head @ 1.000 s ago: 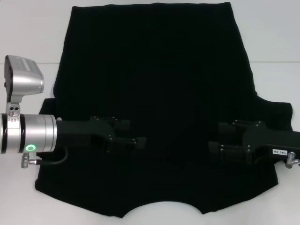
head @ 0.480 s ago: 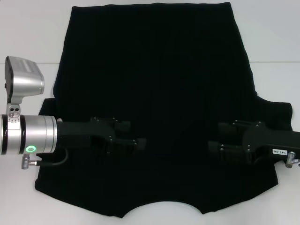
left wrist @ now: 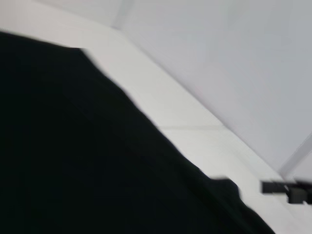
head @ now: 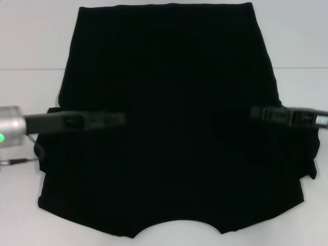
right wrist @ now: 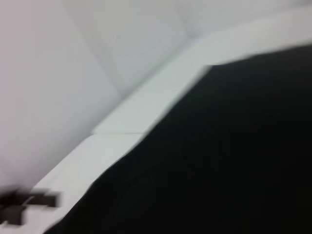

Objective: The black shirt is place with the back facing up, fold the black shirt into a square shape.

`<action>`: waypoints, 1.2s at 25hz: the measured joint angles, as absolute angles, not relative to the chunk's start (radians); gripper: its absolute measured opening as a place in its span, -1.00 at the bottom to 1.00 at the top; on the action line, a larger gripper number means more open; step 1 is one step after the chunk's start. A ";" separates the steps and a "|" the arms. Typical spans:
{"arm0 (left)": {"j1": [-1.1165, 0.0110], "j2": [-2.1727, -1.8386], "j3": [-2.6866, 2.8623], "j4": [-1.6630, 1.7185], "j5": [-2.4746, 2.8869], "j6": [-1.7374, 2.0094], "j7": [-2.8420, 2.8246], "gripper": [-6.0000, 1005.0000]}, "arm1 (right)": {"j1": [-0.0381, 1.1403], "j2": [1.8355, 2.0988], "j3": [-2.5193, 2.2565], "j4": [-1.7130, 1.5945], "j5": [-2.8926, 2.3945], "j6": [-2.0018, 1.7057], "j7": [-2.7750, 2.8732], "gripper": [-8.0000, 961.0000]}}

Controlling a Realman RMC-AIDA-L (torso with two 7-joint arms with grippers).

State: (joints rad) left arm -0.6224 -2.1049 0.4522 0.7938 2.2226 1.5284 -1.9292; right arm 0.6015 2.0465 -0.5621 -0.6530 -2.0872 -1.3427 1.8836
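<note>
Shirt (head: pixel 171 123) flat, collar toward robot, length running away

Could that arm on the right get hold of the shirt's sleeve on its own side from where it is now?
Probably yes. The right gripper hangs over the black shirt close to its right edge, and the bunched sleeve lies just beside and nearer the robot, with nothing between them.

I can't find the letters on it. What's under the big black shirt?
The black shirt lies spread on a white table, which shows all around it. Whatever is beneath it stays covered, and no lettering shows. Both grippers, left and right, are above it.
</note>
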 joint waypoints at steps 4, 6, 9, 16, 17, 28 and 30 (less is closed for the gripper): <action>-0.601 -2.069 0.366 0.845 2.273 1.533 -2.167 0.53 | 0.656 1.980 -0.568 -0.659 -2.098 -1.317 2.169 0.59; -0.591 -2.053 0.290 0.869 2.312 1.552 -2.245 0.45 | 0.681 1.949 -0.563 -0.664 -2.098 -1.315 2.261 0.59; -0.585 -2.037 0.212 0.891 2.396 1.561 -2.310 0.28 | 0.707 1.921 -0.568 -0.687 -2.101 -1.315 2.337 0.59; -0.583 -2.029 0.169 0.887 2.565 1.491 -2.393 0.19 | 0.721 1.909 -0.576 -0.737 -2.106 -1.320 2.404 0.59; -0.583 -2.031 0.172 0.881 2.579 1.473 -2.396 0.19 | 0.721 1.908 -0.576 -0.738 -2.106 -1.322 2.406 0.59; -0.590 -2.034 0.186 0.806 2.645 1.390 -2.405 0.13 | 0.714 1.905 -0.577 -0.735 -2.106 -1.323 2.411 0.59; -0.591 -2.035 0.186 0.800 2.645 1.390 -2.405 0.13 | 0.713 1.905 -0.577 -0.734 -2.106 -1.323 2.411 0.59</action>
